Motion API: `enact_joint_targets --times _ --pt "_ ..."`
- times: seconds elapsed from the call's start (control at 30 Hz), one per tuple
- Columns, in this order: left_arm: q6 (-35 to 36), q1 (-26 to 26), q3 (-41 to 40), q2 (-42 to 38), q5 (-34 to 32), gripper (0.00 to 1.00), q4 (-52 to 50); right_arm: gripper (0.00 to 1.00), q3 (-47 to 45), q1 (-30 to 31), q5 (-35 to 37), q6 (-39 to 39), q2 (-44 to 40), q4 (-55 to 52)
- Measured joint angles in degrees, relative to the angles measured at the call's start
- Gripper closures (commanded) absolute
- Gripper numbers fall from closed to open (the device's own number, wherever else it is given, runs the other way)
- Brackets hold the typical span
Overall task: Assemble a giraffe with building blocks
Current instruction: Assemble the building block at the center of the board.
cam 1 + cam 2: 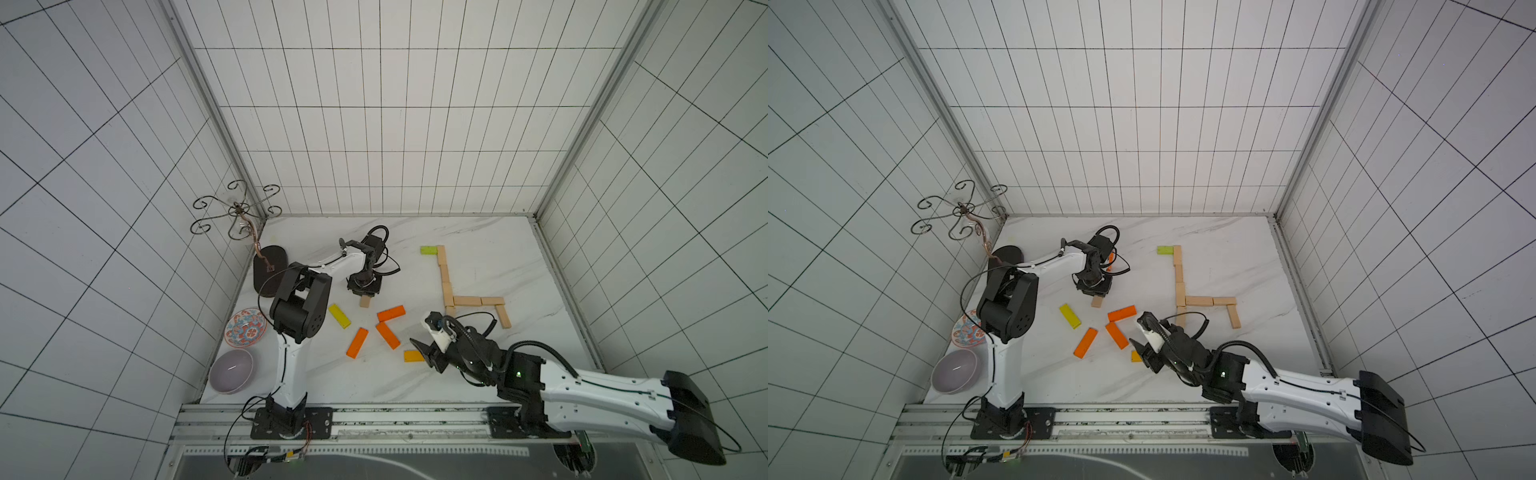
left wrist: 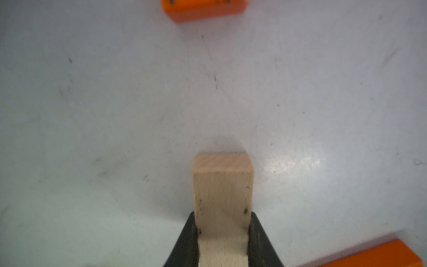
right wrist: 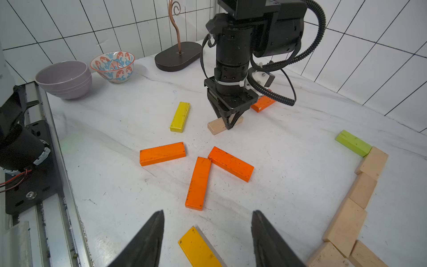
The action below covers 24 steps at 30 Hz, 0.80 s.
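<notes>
The left gripper (image 3: 228, 123) pinches the pale block (image 2: 223, 185), which lies on the table (image 1: 374, 382) at 9 o'clock from the unfinished giraffe (image 1: 446, 286), so I think it should lift straight up, clear of the orange blocks (image 1: 390, 313), while the right gripper (image 3: 208, 211) hovers with jaws apart.

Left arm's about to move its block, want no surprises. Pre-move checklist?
1) left gripper shut on pale block: ok.
2) pale block off the table: not yet.
3) right gripper open, empty, near amber block: ok.
4) bare table from pale block to figure: ok.
5) right gripper clear of figure: cannot tell, front leg's end hidden in both top views.
</notes>
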Motion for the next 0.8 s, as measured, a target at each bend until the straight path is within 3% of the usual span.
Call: enact_joint_targets --times 0.17,0.27,0.53,0.8 --pt "-1.07 -0.02 2.91 1.77 0.2 0.51 -0.74 0.39 -0.02 0.0 0.31 0.0 -0.35 -0.04" --pt "-1.95 -0.2 3.69 2.21 0.26 0.46 -0.72 0.39 -0.04 0.0 0.44 0.0 -0.37 -0.07" --pt "-3.15 -0.26 3.98 2.43 0.2 0.64 -0.85 0.4 -0.35 0.0 0.63 0.0 -0.5 -0.22" --pt "-3.21 -0.15 5.9 3.58 -0.44 0.72 -1.95 0.4 -0.68 0.0 0.94 0.07 -0.57 -0.59"
